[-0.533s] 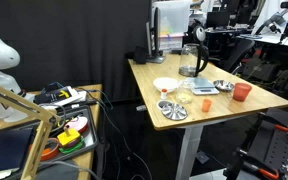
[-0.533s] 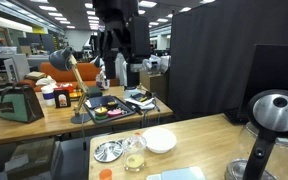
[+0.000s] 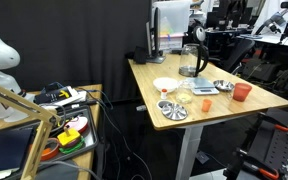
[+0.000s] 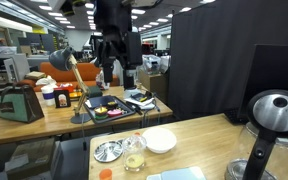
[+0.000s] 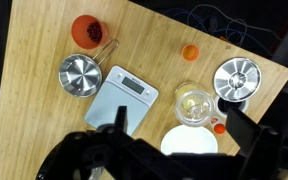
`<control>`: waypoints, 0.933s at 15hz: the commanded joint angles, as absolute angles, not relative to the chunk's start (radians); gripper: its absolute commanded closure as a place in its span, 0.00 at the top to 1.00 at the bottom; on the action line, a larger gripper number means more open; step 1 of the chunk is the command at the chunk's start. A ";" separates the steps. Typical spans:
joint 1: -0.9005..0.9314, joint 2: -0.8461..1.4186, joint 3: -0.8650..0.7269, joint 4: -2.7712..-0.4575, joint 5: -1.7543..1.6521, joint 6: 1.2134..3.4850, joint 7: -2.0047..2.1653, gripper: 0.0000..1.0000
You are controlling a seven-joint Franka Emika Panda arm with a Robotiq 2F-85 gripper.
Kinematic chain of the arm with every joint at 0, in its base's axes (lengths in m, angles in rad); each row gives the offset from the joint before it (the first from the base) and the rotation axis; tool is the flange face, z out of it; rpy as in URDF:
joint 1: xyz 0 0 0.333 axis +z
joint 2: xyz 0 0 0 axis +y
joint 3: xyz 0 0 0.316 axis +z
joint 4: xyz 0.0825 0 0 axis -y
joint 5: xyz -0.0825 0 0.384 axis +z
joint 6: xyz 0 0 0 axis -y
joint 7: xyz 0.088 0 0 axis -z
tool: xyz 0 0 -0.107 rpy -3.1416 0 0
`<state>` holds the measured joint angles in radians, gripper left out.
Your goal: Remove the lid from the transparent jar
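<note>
Currently, claw (image 5: 182, 128) hanging well above the desk (image 5: 34, 110), fingers (image 5: 246, 128) spread wide and gripping nothing, transparent jar (image 5: 193, 102) far below it, roughly between the two fingers in the wrist view, white bowl (image 5: 189, 143) just beside the jar, nearer the claw's base.

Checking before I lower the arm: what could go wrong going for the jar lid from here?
1. In the wrist view the transparent jar sits close beside the white bowl; the open gripper may clip the bowl on a descent.
2. The jar's see-through top is hard to make out, so grasp height could be misjudged.
3. Nothing braces the jar; an upward pull might lift or tip it whole.
</note>
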<state>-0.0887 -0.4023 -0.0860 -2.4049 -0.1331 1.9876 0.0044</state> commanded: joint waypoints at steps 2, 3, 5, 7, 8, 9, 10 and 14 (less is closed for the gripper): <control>-0.089 -0.385 -0.078 -2.403 -0.132 1.989 0.008 1.00; -0.090 -0.390 -0.080 -2.403 -0.132 1.989 0.008 1.00; -0.091 -0.400 -0.082 -2.403 -0.131 1.988 0.008 1.00; -0.091 -0.401 -0.082 -2.403 -0.131 1.988 0.007 1.00; -0.091 -0.401 -0.082 -2.403 -0.131 1.988 0.008 1.00; -0.083 -0.396 -0.082 -2.400 -0.116 1.996 0.004 1.00; -0.073 -0.386 -0.083 -2.395 -0.094 2.006 -0.001 1.00; -0.022 -0.288 -0.042 -2.369 -0.028 2.103 0.020 1.00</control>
